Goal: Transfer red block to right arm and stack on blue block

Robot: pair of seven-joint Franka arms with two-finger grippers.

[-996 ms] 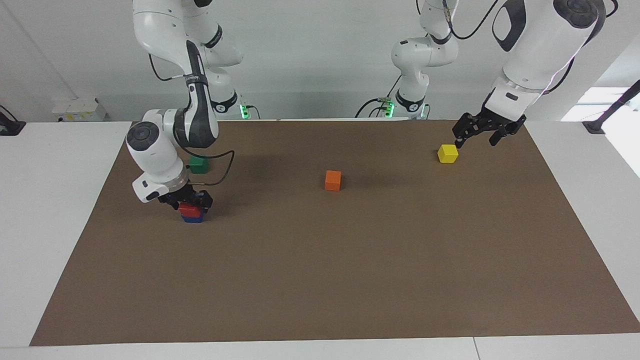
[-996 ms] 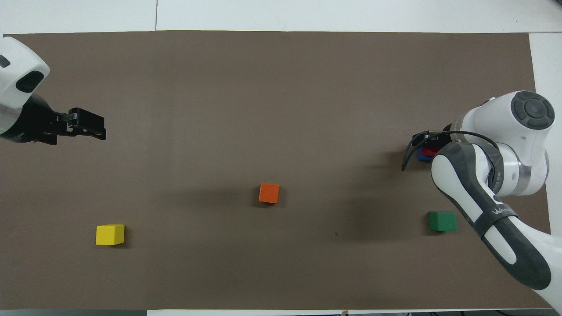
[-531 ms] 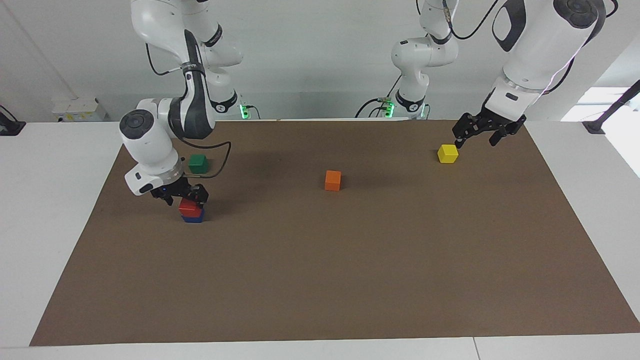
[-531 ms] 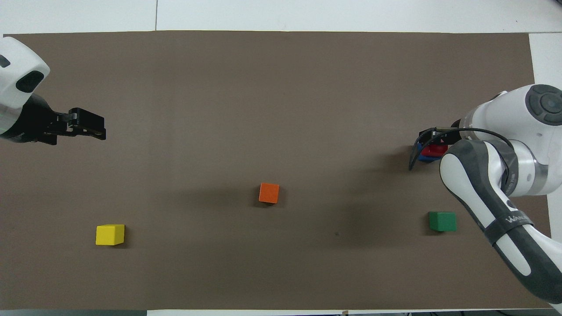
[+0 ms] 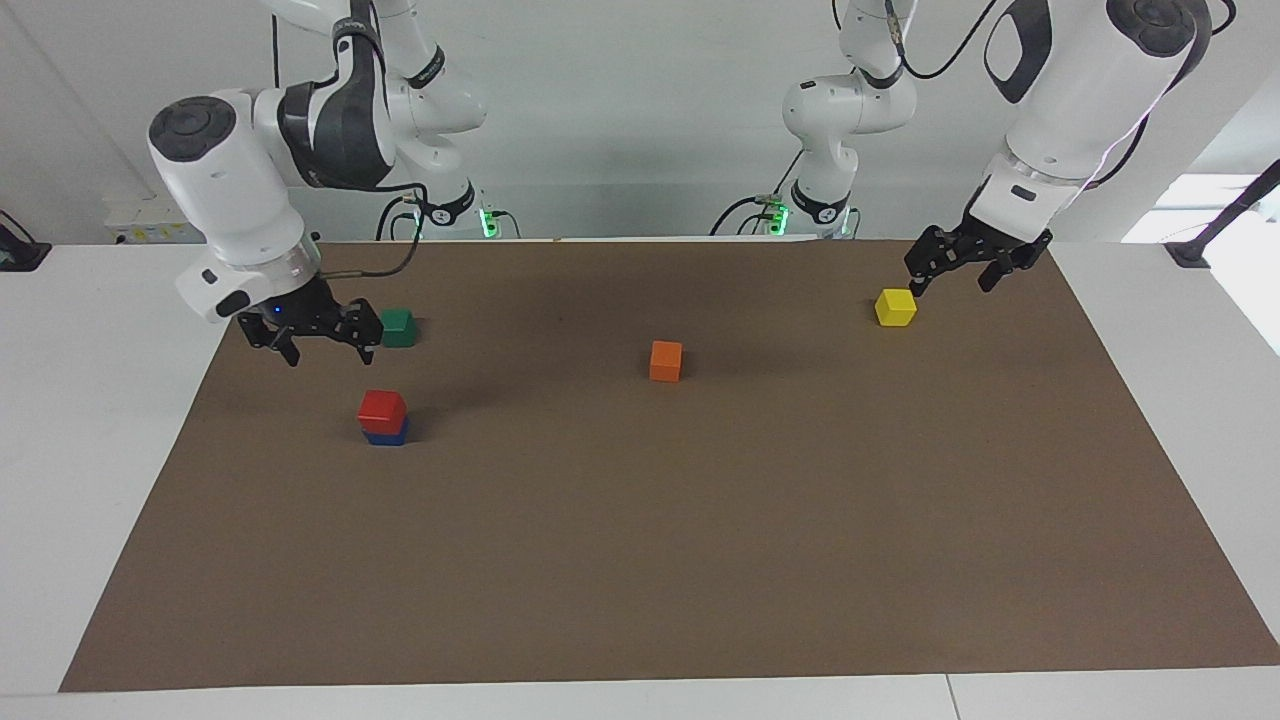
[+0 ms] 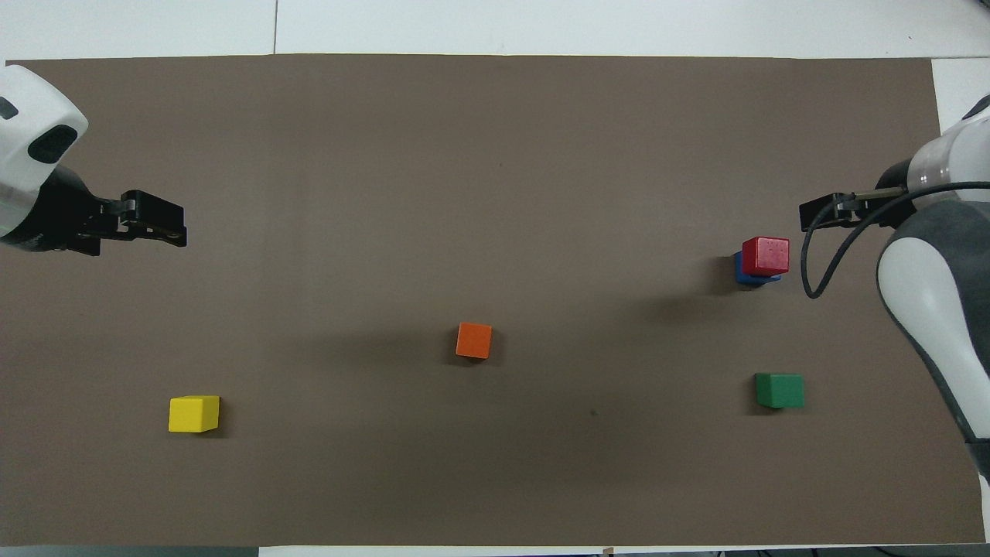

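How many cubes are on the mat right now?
5: red block stacked on blue block, green cube nearer the robots, orange cube mid-mat, yellow cube toward the left arm's end.

Orange cube (image 5: 665, 360) mid-mat; yellow cube (image 5: 895, 307), green cube (image 5: 398, 327) apart.

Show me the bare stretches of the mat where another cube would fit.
The widest bare stretch of the brown mat lies farther from the robots than every cube. Another runs between the orange cube and the yellow cube. It is crowded at the right arm's end: red block on blue block, the green cube and the right pincer above.
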